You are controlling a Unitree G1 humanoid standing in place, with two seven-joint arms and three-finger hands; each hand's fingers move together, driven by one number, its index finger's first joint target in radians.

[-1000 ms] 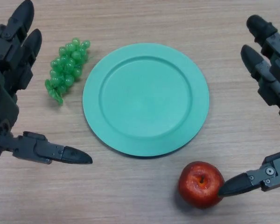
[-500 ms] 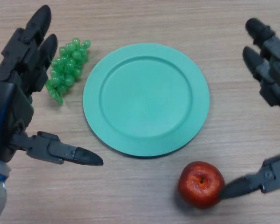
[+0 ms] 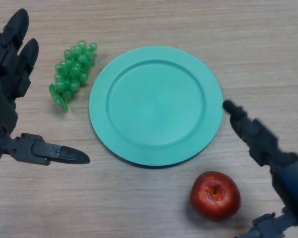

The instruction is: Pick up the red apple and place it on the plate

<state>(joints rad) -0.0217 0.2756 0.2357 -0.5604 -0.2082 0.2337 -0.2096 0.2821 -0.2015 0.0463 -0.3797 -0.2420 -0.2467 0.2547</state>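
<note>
The left hand [image 3: 10, 106] waits at the left edge, fingers spread and empty, beside the green grapes [image 3: 72, 72]. The teal plate [image 3: 118, 136] lies bare at centre. The red apple [image 3: 214, 195] sits on the table near-right of it, ungrasped. The right hand [image 3: 268, 153], fingers straight, reaches in just right of the apple. The approach is under way; next it must close round the apple, with free table on every side.
</note>
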